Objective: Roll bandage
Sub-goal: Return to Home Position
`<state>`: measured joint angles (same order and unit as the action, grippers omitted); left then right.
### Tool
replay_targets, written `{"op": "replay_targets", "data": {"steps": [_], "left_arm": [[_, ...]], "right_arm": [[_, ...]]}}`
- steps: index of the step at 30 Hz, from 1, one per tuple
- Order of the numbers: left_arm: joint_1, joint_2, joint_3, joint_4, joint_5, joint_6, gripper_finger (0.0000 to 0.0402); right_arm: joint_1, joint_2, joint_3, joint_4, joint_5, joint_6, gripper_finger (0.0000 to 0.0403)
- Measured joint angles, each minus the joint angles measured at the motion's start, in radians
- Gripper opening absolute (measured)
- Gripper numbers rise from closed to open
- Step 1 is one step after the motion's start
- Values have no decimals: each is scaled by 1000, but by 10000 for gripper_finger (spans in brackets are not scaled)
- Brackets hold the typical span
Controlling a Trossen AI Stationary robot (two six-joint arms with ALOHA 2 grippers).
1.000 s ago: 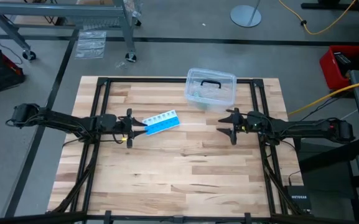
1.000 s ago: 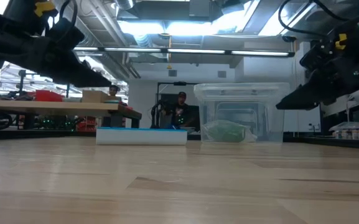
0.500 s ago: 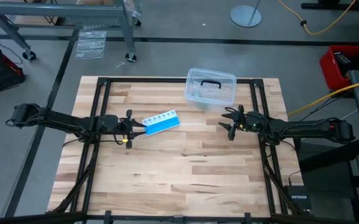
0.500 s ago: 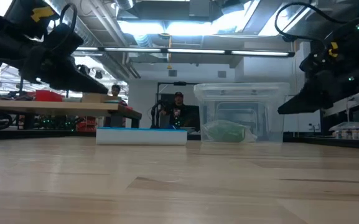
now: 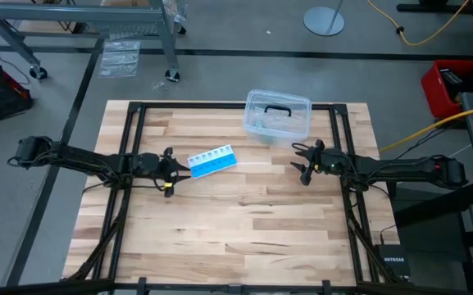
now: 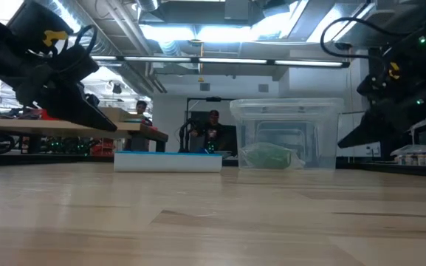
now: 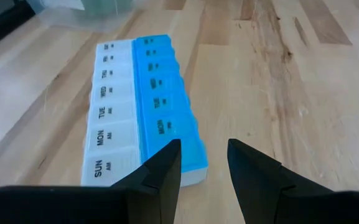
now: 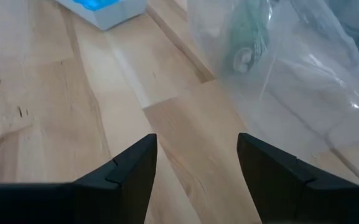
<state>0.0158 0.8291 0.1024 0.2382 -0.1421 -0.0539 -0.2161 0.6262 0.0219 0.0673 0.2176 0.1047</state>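
The wooden table (image 5: 244, 221) stands in a workshop, and in the low view people (image 6: 213, 127) show far behind it. The clear box (image 5: 277, 115) sits at the far edge with its lid on. The green bandage (image 6: 270, 156) lies inside it. The pill organizer (image 5: 212, 161) lies near the box, apart from it. The left gripper (image 5: 173, 169) hovers just beside the organizer, its fingers a narrow gap apart, holding nothing. The right gripper (image 5: 302, 161) hovers near the box, its fingers wide apart, empty.
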Motion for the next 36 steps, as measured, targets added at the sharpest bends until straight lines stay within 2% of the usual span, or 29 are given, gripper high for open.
{"op": "replay_targets", "data": {"steps": [17,36], "left_arm": [[0,-8,0,-9,0,1,124],[-1,-468,0,-379,0,1,124]], "right_arm": [[0,-14,0,-20,0,1,227],[0,-425,0,-21,-8,1,227]]}}
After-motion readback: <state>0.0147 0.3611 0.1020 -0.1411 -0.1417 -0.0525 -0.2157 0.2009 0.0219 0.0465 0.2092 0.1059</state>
